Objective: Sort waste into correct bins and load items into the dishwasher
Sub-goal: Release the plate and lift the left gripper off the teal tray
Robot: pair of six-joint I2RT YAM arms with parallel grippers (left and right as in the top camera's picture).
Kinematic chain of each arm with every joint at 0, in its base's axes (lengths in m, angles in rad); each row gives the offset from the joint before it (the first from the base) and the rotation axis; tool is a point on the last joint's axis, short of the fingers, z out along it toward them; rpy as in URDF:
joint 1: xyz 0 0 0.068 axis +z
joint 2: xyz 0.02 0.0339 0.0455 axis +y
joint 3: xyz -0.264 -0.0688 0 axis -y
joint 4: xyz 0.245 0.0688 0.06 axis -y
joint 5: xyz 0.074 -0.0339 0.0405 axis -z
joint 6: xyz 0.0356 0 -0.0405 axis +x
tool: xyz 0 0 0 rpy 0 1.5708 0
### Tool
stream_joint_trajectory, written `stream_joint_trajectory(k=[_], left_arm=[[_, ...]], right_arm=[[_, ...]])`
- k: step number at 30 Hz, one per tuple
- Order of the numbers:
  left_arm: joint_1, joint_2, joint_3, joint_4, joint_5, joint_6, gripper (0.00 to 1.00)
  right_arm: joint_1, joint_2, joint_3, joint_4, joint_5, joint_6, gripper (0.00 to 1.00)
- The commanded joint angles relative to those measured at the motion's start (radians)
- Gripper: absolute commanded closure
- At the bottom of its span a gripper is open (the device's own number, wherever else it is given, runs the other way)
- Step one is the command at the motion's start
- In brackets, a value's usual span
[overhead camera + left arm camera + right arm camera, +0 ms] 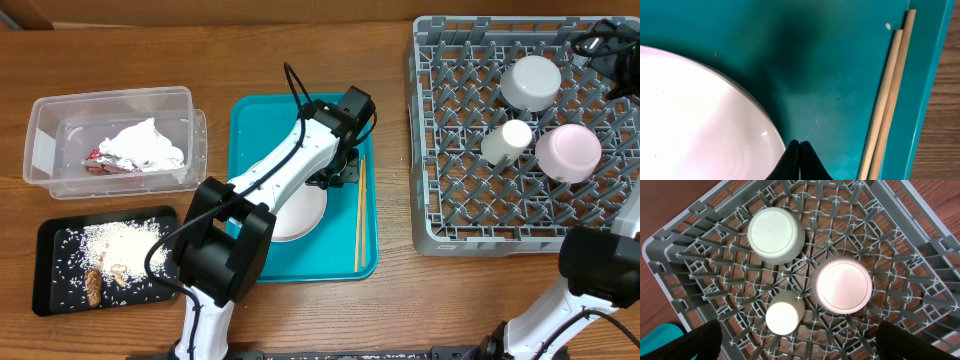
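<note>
The left gripper (799, 150) is pinched tight on nothing, tips low over the teal tray (840, 60) right at the plate (690, 125) rim, likely to nudge or pry that edge. The chopsticks (887, 100) lie along the tray's right wall. Over the dishwasher rack (700, 245), the right gripper (800, 350) hangs splayed wide and empty above the grey bowl (776, 234), pink bowl (844, 286) and cup (784, 315), all upturned, presumably to drain. Napkins (145, 148) fill the clear tub (45, 120) and rice (125, 240) covers the black tray (50, 270), with the wooden table (150, 50) beneath.
</note>
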Motion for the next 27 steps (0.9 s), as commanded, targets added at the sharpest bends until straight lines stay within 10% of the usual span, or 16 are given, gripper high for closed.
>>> stream_joint_trajectory(k=[1, 27], left_arm=[[0.009, 0.011, -0.013, 0.014, 0.015, 0.015, 0.96], [0.01, 0.07, -0.013, -0.002, -0.075, 0.011, 0.96]], right_arm=[[-0.001, 0.0, 0.002, 0.006, -0.001, 0.003, 0.0], [-0.001, 0.0, 0.002, 0.006, -0.001, 0.003, 0.0]])
